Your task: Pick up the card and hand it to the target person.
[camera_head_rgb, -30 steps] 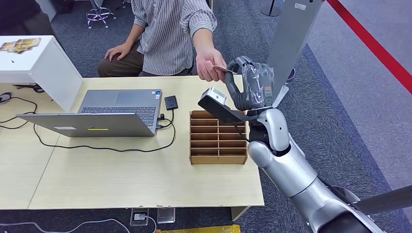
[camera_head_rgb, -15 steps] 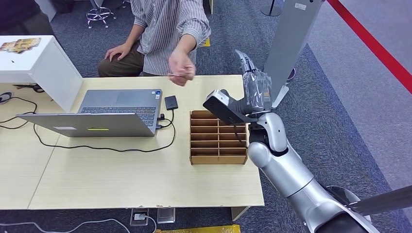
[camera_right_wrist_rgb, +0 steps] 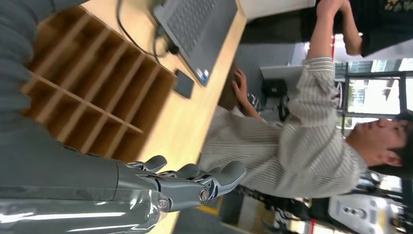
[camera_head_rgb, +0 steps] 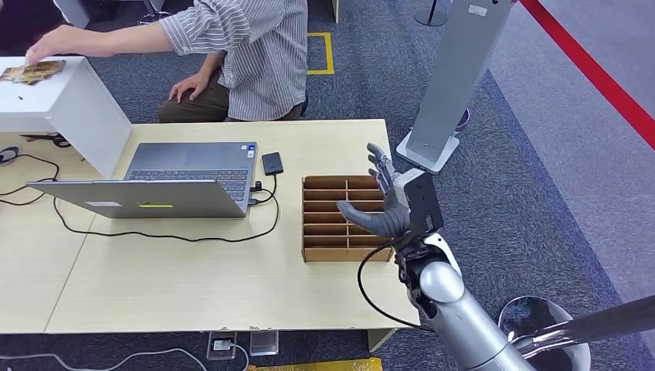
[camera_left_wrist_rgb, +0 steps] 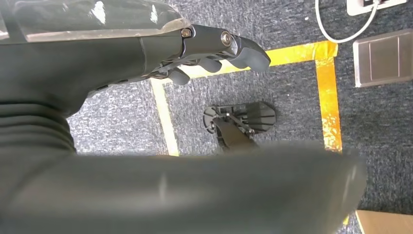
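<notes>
With its fingers spread and holding nothing, the right hand [camera_head_rgb: 388,205] is moving over the wooden slotted rack [camera_head_rgb: 345,219] on the table [camera_head_rgb: 178,278]. The left hand [camera_left_wrist_rgb: 204,48] hangs by the floor, fingers open and bare. Farther off, the person [camera_head_rgb: 247,54] reaches to the white cabinet [camera_head_rgb: 54,97], likely laying the card there, though I cannot make it out.

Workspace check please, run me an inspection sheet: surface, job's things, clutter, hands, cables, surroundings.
Surface: light wooden table, bare at the front.
Job's things: card not discernible; person reaches to a white stand.
Clutter: open laptop, small black box, wooden slot rack.
Hands: right hand open over the rack, holding nothing; left hand hangs above the floor, fingers open, holding nothing.
Cables: black cable loops across the table from the laptop.
Surroundings: grey carpet, red line, yellow floor tape.
</notes>
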